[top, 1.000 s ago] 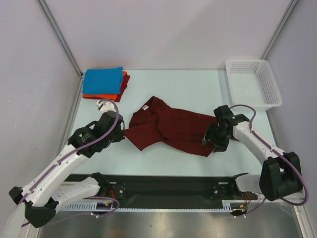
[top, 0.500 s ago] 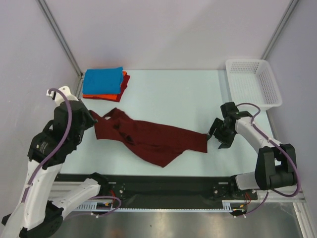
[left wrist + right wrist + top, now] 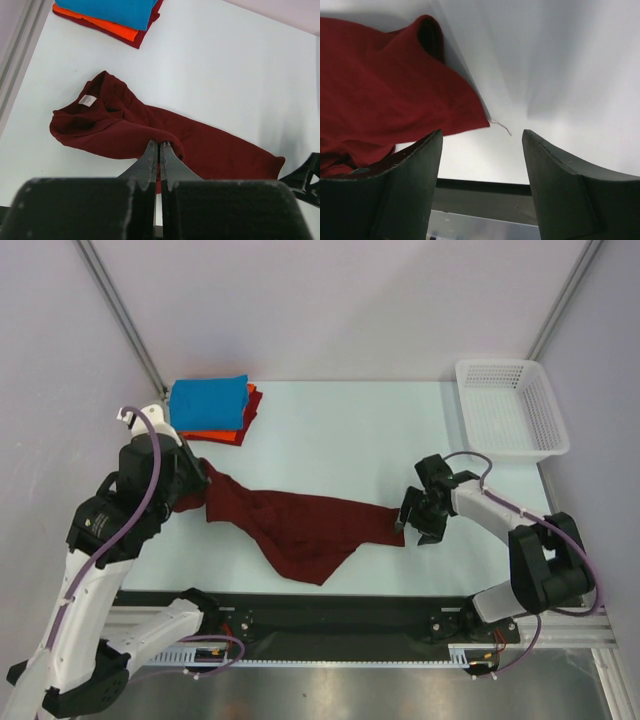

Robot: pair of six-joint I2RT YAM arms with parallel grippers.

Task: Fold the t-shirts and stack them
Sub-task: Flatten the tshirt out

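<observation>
The dark maroon t-shirt (image 3: 300,523) lies stretched across the table's middle, crumpled and unfolded. My left gripper (image 3: 203,483) is shut on a fold of its left end, seen pinched between the fingers in the left wrist view (image 3: 160,146); its white neck label (image 3: 87,100) faces up. My right gripper (image 3: 412,522) is open and empty just right of the shirt's right corner (image 3: 470,117), which lies between and ahead of the jaws. The blue t-shirt (image 3: 208,403) lies folded on the orange-red one (image 3: 205,435) at the back left.
A white mesh basket (image 3: 510,407) stands at the back right. Metal frame posts rise at both back corners, and the black rail runs along the near edge (image 3: 330,615).
My left gripper has dragged the maroon shirt's left end leftward and lifted it, stretching the shirt out. My right gripper has followed the shirt's right edge a little to the left.
</observation>
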